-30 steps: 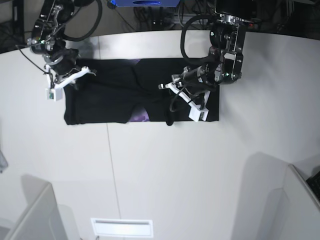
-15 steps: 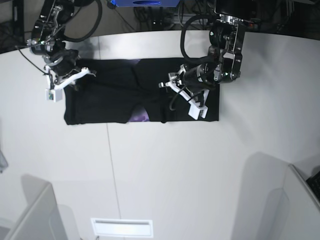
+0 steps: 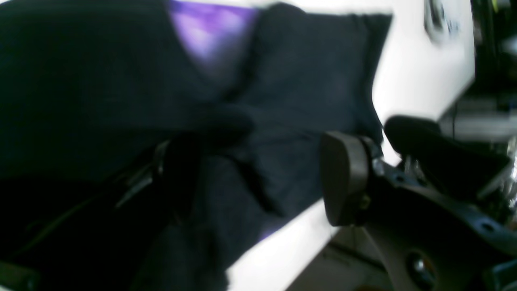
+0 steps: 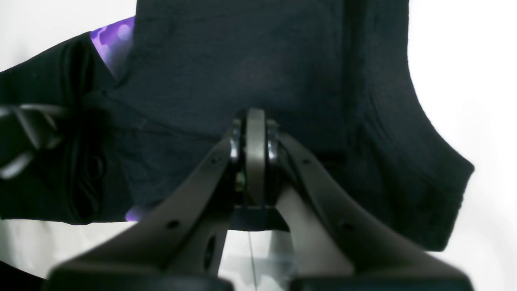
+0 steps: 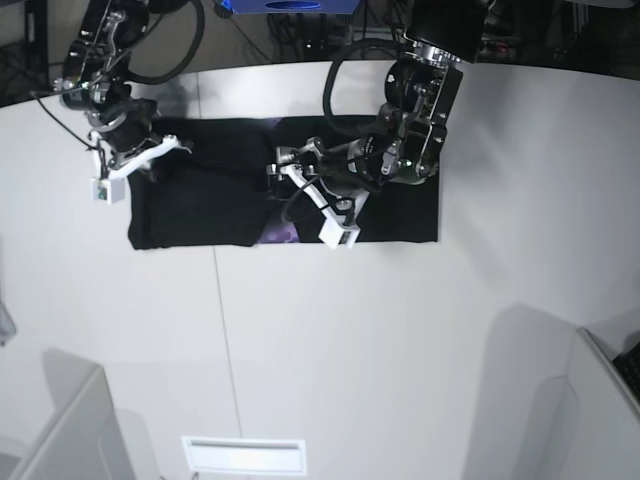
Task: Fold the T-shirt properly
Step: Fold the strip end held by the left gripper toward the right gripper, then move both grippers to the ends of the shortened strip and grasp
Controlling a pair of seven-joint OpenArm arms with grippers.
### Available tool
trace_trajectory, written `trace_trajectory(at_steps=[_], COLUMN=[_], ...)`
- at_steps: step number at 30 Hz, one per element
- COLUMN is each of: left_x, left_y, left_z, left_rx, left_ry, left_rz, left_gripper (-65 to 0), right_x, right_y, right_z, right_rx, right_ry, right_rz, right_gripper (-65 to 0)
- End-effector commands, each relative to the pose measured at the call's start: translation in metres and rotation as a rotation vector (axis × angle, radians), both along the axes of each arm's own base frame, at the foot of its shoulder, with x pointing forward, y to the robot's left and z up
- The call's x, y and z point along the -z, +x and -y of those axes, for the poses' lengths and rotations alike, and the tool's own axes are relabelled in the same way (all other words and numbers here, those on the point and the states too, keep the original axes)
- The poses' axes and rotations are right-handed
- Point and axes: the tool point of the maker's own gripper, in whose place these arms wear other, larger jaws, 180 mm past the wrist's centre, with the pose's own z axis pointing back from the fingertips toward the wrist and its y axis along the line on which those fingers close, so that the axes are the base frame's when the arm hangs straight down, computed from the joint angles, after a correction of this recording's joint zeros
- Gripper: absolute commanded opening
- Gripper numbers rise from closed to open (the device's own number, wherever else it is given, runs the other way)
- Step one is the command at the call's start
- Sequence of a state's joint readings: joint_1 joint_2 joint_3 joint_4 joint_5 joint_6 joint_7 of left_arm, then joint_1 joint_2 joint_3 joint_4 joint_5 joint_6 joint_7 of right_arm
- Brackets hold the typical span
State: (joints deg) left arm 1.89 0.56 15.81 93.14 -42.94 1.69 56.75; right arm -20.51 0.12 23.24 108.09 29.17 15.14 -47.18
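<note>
The black T-shirt [image 5: 220,200] lies spread across the far part of the white table [image 5: 330,340]. A strip of its purple print [image 5: 282,236] shows at the front edge, and also in the left wrist view [image 3: 210,32] and the right wrist view [image 4: 109,40]. My left gripper [image 5: 292,182] hangs low over the shirt's middle. In the left wrist view [image 3: 258,165] its jaws stand wide apart, with a cloth ridge across one finger. My right gripper [image 5: 158,160] is at the shirt's far left part. In the right wrist view [image 4: 254,117] it is shut, with creases running to its tip.
The table's back edge curves behind the shirt, with cables and a blue object [image 5: 285,5] beyond it. Grey partitions stand at the front left [image 5: 60,430] and front right [image 5: 560,400]. A white slotted piece [image 5: 243,455] lies at the front edge.
My left arm has swung left across the shirt, from its right part to its middle. The right arm and gripper have stayed still.
</note>
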Motion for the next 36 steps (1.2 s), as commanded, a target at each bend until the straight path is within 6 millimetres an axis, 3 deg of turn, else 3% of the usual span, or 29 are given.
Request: trace_trajectory(at_steps=[1, 4, 5, 7, 9, 10, 11, 13, 15, 16, 20, 25, 28, 33, 36], left_x=[-0.015, -0.032, -0.035, -0.039, -0.044, -0.043, -0.042, -0.037, -0.034, -0.033, -0.034, -0.022, -0.018, -0.003, 0.015], left_y=[0.008, 0.010, 0.012, 0.012, 0.018, 0.020, 0.020, 0.021, 0.018, 0.015, 0.006, -0.006, -0.011, -0.012, -0.017], left_z=[0.003, -0.001, -0.015, -0.045, -0.088, -0.109, -0.126, -0.166, -0.201, -0.222, -0.274, -0.311, -0.330, -0.313, -0.314], left_rx=[-0.003, -0.006, -0.027, -0.083, -0.163, -0.200, -0.228, -0.290, -0.343, -0.373, -0.468, -0.506, -0.512, -0.391, -0.401], left_ry=[-0.029, -0.037, -0.019, 0.013, 0.068, 0.100, 0.128, 0.195, 0.258, 0.297, 0.376, 0.495, 0.630, 0.670, 0.661], left_rz=[0.041, 0.097, 0.114, 0.142, 0.173, 0.178, 0.178, 0.172, 0.165, 0.164, 0.151, 0.116, 0.143, 0.228, 0.201], left_gripper=[-20.2, -21.7, -25.2, -36.2, -53.5, -62.7, -65.0, -65.0, -65.0, -65.0, -65.0, -65.0, -65.0, -65.0, -65.0], right_x=[-0.010, -0.011, -0.013, -0.015, -0.017, -0.019, -0.021, -0.028, -0.032, -0.035, -0.038, -0.009, -0.004, 0.004, 0.012], right_y=[0.007, 0.007, 0.007, 0.010, 0.014, 0.016, 0.018, 0.022, 0.026, 0.029, 0.044, 0.046, 0.045, 0.044, 0.042], right_z=[0.002, 0.008, 0.017, 0.025, 0.030, 0.036, 0.041, 0.056, 0.060, 0.062, 0.071, 0.085, 0.084, 0.083, 0.083], right_rx=[0.003, 0.019, 0.043, 0.058, 0.053, 0.063, 0.076, 0.115, 0.123, 0.118, 0.109, 0.114, 0.104, 0.109, 0.120], right_ry=[-0.003, -0.008, -0.015, -0.018, -0.017, -0.017, -0.016, -0.014, -0.006, -0.008, 0.008, 0.116, 0.172, 0.201, 0.213], right_rz=[0.043, 0.047, 0.050, 0.030, -0.015, -0.030, -0.040, -0.053, -0.064, -0.068, -0.060, -0.140, -0.144, -0.161, -0.174], right_gripper=[-65.0, -65.0, -65.0, -65.0, -65.0, -60.0, -51.0, -31.4, -17.6, -14.3, -14.1, -14.1, -14.1, -14.1, -14.1])
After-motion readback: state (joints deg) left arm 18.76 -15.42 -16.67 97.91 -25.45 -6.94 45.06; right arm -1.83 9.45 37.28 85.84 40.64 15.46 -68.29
